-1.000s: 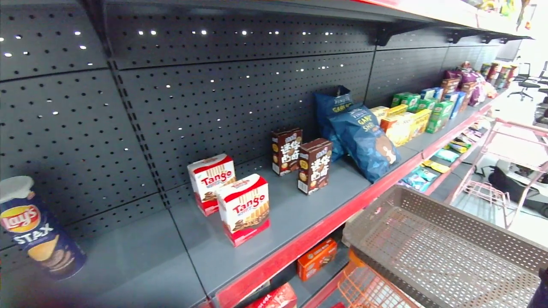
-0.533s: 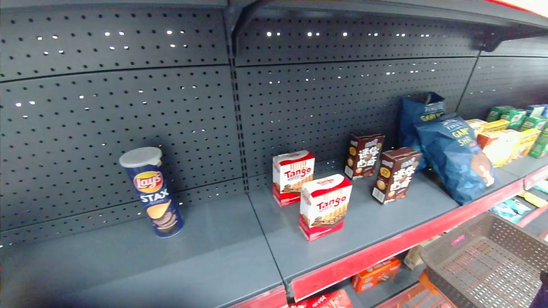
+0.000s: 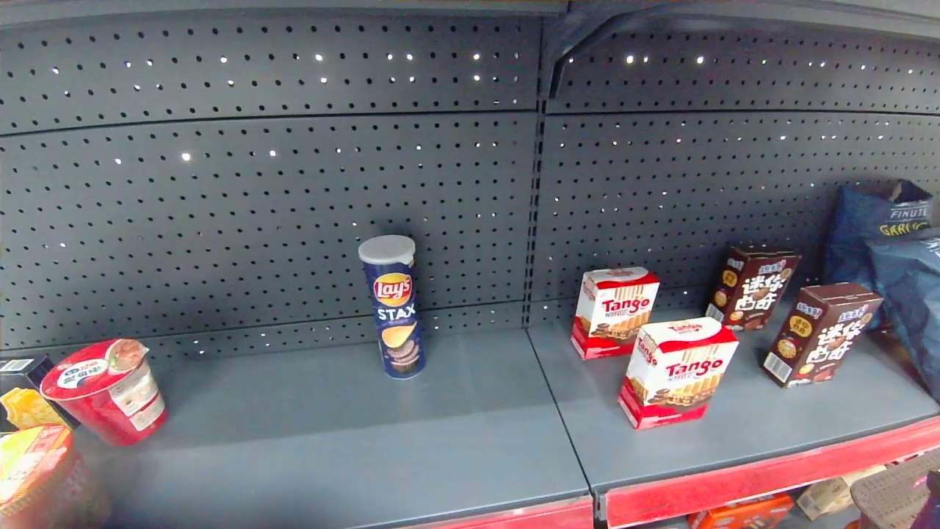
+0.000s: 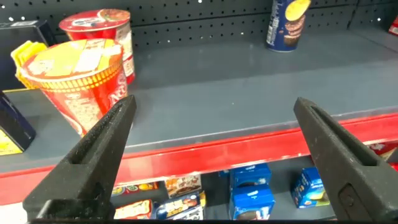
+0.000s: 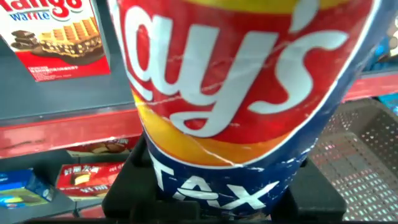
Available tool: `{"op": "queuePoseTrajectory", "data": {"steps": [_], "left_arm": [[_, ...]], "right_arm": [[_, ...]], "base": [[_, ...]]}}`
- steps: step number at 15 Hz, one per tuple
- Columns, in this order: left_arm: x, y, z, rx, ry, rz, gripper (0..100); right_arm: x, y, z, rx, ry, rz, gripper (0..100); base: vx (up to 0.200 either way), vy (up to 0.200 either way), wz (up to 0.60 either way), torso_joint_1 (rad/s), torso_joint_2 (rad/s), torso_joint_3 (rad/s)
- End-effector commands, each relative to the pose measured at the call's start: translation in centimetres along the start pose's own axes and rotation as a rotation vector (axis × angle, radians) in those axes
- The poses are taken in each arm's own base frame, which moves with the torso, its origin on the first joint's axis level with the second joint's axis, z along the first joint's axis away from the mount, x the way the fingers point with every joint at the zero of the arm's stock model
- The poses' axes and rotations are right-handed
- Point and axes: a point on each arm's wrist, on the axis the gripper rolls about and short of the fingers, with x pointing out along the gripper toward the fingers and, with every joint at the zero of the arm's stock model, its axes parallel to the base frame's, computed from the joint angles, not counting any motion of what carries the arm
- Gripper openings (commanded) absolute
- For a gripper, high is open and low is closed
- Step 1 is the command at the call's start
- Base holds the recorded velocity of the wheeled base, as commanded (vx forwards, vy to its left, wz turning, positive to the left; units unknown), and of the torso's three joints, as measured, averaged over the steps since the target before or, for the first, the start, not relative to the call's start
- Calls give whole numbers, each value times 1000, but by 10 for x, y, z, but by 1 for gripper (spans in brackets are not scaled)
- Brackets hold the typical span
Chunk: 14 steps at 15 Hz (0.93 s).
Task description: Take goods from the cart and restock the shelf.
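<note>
Counted: chip can (image 3: 393, 307) (image 5: 236, 106) x2, wafer box (image 3: 613, 312) (image 3: 675, 371) x2, brown snack box (image 3: 750, 286) (image 3: 819, 334) x2, blue bag (image 3: 866, 220) (image 3: 910, 294) x2, red noodle cup (image 3: 106, 389) (image 3: 37, 470) x2, dark box with yellow print (image 3: 20, 375) x1

dark grey perforated back panel (image 3: 257, 184), light specks in its holes, divided by a slotted upright (image 3: 537, 220).

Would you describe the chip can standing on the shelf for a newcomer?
On the grey shelf, look left of the pegboard's upright seam. The chip can stands alone: a tall navy tube with a white lid, unlike the boxes and red cups.
</note>
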Motion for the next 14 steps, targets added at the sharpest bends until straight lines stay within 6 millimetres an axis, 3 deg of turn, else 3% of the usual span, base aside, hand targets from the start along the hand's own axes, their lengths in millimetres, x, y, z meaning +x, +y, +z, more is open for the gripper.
{"op": "queuePoseTrajectory", "data": {"steps": [1,8,11,14], "left_arm": [[0,0,0,0,0,0,100],[0,0,0,0,0,0,100],[0,0,0,0,0,0,100],[0,0,0,0,0,0,100]], "right_arm": [[0,0,-1,0,3,-1,0],[-1,-1,-2,1,6,-19,0],[-4,-1,-4,1,9,-18,0],[-10,0,-6,17,-15,8,0]], "base": [[0,0,0,0,0,0],[0,0,0,0,0,0],[0,0,600,1,4,2],[0,0,0,0,0,0]]}}
